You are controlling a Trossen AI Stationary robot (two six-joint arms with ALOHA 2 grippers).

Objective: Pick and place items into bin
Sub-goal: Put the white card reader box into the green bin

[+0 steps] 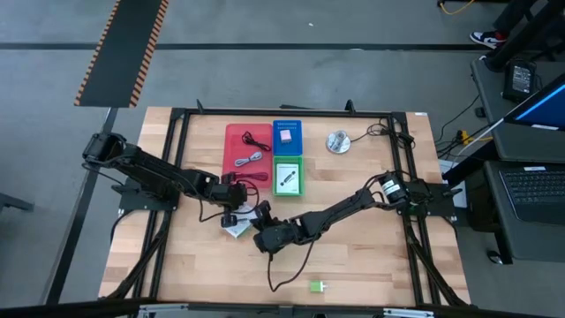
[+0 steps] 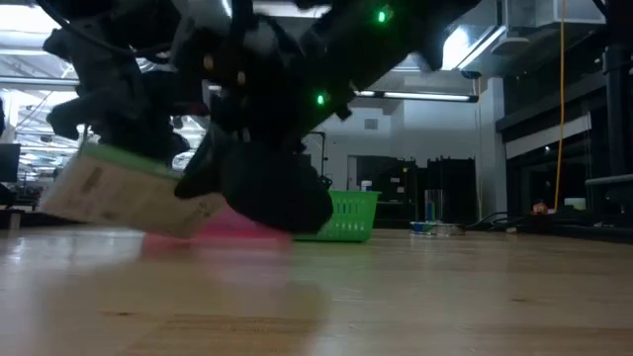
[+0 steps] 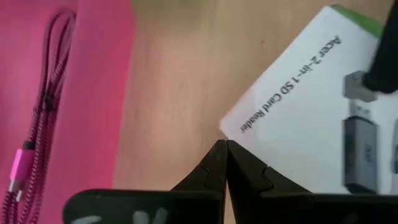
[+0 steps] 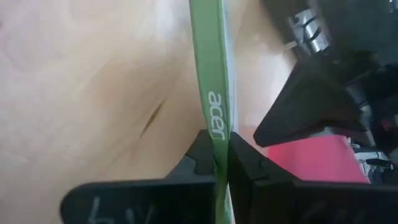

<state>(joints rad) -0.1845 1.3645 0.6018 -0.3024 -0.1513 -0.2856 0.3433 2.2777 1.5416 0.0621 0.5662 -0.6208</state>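
While both arms met near the middle of the wooden surface (image 1: 371, 256), the right claw (image 4: 222, 163) was clamped on the thin green edge of a white card-reader box (image 1: 236, 229), the one printed "acer" on its spine. Fingers pinched tight on that edge in the right wrist view. Box sat low and tilted, one end up, in the low view (image 2: 129, 193); whether it touched the surface I couldn't tell. Left claw (image 3: 226, 163) was right beside the box, fingertips pressed together with nothing between them, the tips just off the box's white face reading "Acer 2-in-1 SD Card Reader" (image 3: 311, 118). From above, the box lay just in front of the pink bin (image 1: 247, 150), between the two claws, left claw (image 1: 231, 210) touching or nearly touching it, right claw (image 1: 261, 233) on its other side. Pink bin held a dark red braided cable (image 3: 46, 99) and a grey-blue cable (image 1: 250, 160). Blue bin (image 1: 287, 134) next to it held a small white-and-pink item (image 1: 286, 136); green bin (image 1: 287, 176) in front of that held another white card (image 1: 285, 178). Small green block (image 1: 316, 286) lay alone near the front edge, well apart from everything. Thin black cable (image 1: 296, 265) trailed across the surface near the right arm. Round silver disc (image 1: 337, 141) sat beside the blue bin.
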